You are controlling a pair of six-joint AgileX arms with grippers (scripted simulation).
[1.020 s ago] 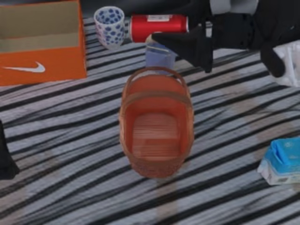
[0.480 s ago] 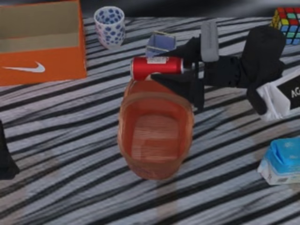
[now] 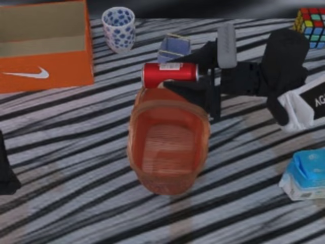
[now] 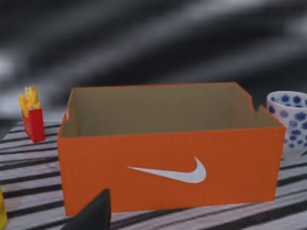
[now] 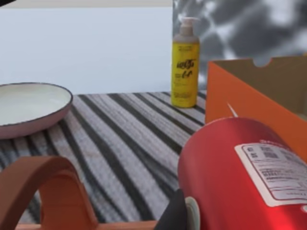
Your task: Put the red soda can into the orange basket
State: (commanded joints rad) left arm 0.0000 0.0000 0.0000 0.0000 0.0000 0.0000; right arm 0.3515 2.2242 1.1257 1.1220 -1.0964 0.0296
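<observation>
My right gripper (image 3: 189,74) is shut on the red soda can (image 3: 160,74), which lies on its side in the air just over the far rim of the orange basket (image 3: 133,127). The basket is oval and woven, standing mid-table with only its slatted bottom showing inside. In the right wrist view the can (image 5: 240,172) fills the foreground, a dark finger (image 5: 175,213) lies against its side, and the basket's arched handle (image 5: 53,191) rises beside it. My left arm (image 3: 5,173) is parked at the table's left edge.
An orange shoe box (image 3: 45,46) stands at the back left, a blue-dotted cup (image 3: 118,28) beside it. A small blue box (image 3: 174,46) sits behind the can. A puzzle cube (image 3: 310,20) is back right, a blue tissue pack (image 3: 307,175) on the right.
Over the last second my right gripper carried the can from the back of the table forward to the basket's far rim. It has barely moved in the last half second.
</observation>
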